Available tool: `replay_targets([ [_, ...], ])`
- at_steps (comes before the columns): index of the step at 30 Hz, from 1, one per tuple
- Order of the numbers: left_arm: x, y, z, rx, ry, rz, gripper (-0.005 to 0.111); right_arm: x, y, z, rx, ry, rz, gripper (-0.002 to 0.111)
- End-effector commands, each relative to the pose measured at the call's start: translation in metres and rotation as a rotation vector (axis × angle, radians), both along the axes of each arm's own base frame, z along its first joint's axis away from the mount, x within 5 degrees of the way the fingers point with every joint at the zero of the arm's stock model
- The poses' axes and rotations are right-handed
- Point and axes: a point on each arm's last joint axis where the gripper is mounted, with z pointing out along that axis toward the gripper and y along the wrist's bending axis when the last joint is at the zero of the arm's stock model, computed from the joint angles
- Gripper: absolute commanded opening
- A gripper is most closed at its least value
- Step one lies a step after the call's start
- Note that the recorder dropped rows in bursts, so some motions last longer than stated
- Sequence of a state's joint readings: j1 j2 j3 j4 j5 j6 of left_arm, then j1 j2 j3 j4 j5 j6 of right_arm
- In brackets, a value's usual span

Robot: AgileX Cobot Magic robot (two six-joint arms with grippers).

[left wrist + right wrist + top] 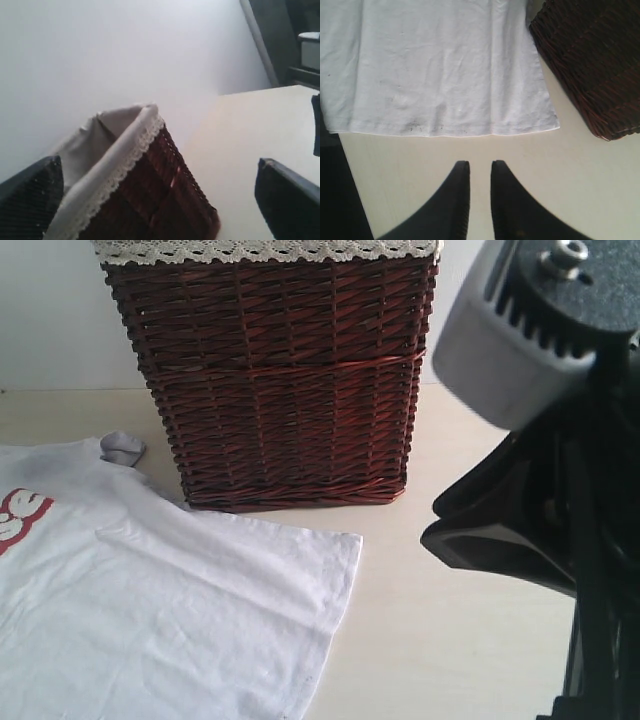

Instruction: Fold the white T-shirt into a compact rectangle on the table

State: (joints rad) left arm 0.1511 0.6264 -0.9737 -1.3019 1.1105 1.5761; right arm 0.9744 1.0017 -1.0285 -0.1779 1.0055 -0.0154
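I see the white T-shirt (150, 620) lying spread flat on the table (450, 640), to the left in the exterior view; its red patch (25, 515) shows at the picture's left edge, and one sleeve reaches right up to the foot of the brown wicker basket (280, 380). The basket stands upright behind the shirt, its lace-trimmed liner (260, 250) folded over the rim. From the right wrist view, the right gripper (480, 172) hangs over bare table just short of the shirt's hem (445, 131); its fingers stand nearly together with only a thin slit between them, and nothing is in it; the hem is faintly speckled with dark marks. The left gripper (159, 161) is spread wide and holds nothing; it sits above a corner of the basket, looking across the liner's edge; I cannot see the shirt from there. The right arm (540, 330) fills the right side of the exterior view, blurred and close.
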Motion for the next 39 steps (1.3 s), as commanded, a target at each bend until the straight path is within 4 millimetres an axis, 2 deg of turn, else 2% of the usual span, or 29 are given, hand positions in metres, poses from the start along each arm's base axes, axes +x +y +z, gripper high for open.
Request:
replay_targets([
  [1,-0.026,0.006,0.017,-0.234,-0.119,0.128,0.105,0.001,0.000,-0.001,0.007,-0.001,-0.001,0.017],
  [4,-0.035,0.019,0.015,-0.409,-0.169,0.245,0.105,0.001,0.000,-0.001,0.007,-0.001,-0.001,0.017],
  [10,-0.047,0.038,-0.009,-0.541,-0.196,0.359,0.105,0.001,0.000,-0.001,0.007,-0.001,-0.001,0.017],
  [16,-0.054,0.046,-0.037,-0.553,-0.207,0.392,0.105,0.000,0.000,-0.001,0.005,0.000,-0.002,0.017],
  [22,-0.048,0.047,-0.055,-0.530,-0.182,0.422,0.105,0.001,0.000,-0.001,0.006,-0.001,-0.001,0.017],
  [32,-0.041,0.046,-0.068,-0.530,-0.136,0.434,0.105,0.001,0.000,-0.001,0.006,-0.001,-0.001,0.017],
  [39,-0.051,0.051,-0.083,-0.500,-0.138,0.528,0.105,0.001,0.000,-0.001,0.006,-0.001,-0.001,0.017],
])
